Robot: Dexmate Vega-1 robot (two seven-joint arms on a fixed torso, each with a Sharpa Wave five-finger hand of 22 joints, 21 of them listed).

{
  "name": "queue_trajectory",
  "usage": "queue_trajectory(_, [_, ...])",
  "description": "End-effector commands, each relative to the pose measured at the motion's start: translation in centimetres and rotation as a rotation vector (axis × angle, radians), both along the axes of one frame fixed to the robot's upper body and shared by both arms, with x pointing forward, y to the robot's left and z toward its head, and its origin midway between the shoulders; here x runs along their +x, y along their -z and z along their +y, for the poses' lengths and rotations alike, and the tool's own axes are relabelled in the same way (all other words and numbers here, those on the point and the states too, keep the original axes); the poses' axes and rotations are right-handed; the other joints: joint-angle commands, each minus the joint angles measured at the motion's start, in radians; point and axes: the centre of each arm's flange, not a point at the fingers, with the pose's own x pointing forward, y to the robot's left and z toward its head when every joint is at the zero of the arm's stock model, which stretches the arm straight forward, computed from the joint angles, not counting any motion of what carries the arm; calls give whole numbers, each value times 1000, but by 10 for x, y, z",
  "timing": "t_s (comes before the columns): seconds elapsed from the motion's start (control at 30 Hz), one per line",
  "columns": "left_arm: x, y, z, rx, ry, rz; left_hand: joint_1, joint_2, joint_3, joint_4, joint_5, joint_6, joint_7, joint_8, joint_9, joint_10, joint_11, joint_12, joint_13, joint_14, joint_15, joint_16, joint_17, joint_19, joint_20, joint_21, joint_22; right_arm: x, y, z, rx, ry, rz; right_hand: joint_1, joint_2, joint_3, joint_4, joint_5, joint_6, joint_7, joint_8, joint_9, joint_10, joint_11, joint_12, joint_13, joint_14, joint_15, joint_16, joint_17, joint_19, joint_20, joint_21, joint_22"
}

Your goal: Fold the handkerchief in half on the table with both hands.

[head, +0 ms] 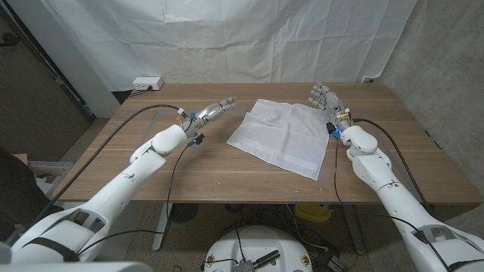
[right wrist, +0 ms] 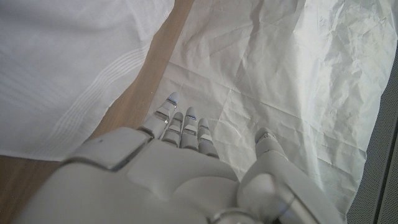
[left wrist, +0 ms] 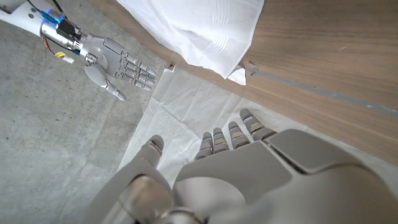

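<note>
Handkerchief (head: 281, 137) lay spread on the table (head: 189, 177), between the two hands and touched by neither. It looked already doubled, with stitched border lines along the edge nearest the robot, but I couldn't tell for sure.

Left hand (head: 212, 112) was empty, fingers extended and held close together, tips aimed at the cloth's far-left corner and just short of it. Right hand (head: 327, 100) was empty too, fingers slightly spread and upright, cloth's far-right corner just beside them on the palm side. Neither hand touched the wood.

Risks as I judged them:
- Thin cloth flat on wood: fingertips could skid over the edge and push it into a bunch instead of lifting it.
- Hands sat at unequal offsets from their corners, so uneven pickup would skew the fold line.
- If it was doubled, a pinch might catch only the top layer and peel it open.
- One-sided drag would slide the whole cloth.
</note>
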Motion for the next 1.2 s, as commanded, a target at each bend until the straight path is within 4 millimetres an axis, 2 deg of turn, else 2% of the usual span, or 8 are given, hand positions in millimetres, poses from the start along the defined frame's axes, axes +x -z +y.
queue_trajectory(0.03, [-3, 2, -11, 167, -12, -25, 6, 21, 7, 3, 9, 0, -11, 0, 3, -1, -10, 7, 4, -8, 1, 2, 2, -13, 2, -4, 4, 1, -15, -1, -30, 38, -34, 12, -1, 8, 0, 6, 5, 2, 7, 3, 10, -2, 7, 2, 4, 6, 5, 4, 12, -2, 7, 3])
queue_trajectory(0.23, [-5, 7, -17, 254, -21, -36, 7, 22, 8, 3, 9, 6, -13, 2, 3, 2, -12, 8, 4, -8, -1, 3, 2, -15, 3, -5, 4, 2, -20, -2, -43, 72, -38, 16, 3, 11, 0, 6, 10, 0, 8, 3, 14, -3, 8, 2, 7, 6, 6, 4, 13, -2, 8, 3])
queue_trajectory(0.57, [-7, 12, -22, 370, -54, -63, 6, 23, 9, 5, 9, 16, -24, 4, 3, 6, -12, 9, 4, -9, -3, 4, 2, -23, 5, -10, 4, 6, -24, -5, -85, 129, -1, 25, 38, 27, 9, 8, 33, -10, 14, 3, 28, -7, 12, 2, 15, -3, 11, 7, 20, -11, 10, 3])
queue_trajectory(1.0, [-8, 19, -22, 473, -93, -96, 5, 23, 10, 8, 8, 46, -22, 10, 4, 22, -11, 14, 4, -1, -16, 8, 2, -17, 3, -10, 5, 10, -23, -16, -247, 311, 51, 34, 50, 36, 12, 7, 38, -12, 14, 3, 29, -11, 11, 2, 16, -7, 12, 8, 22, -15, 10, 3])
queue_trajectory(1.2, [-7, 20, -22, 514, -107, -104, 4, 23, 11, 9, 8, 55, -19, 11, 4, 31, -14, 17, 4, 5, -20, 10, 1, -13, 1, -10, 5, 13, -24, -18, -256, 333, 69, 41, 54, 41, 12, 6, 46, -16, 16, 3, 34, -13, 13, 2, 16, -9, 13, 9, 24, -19, 11, 3])
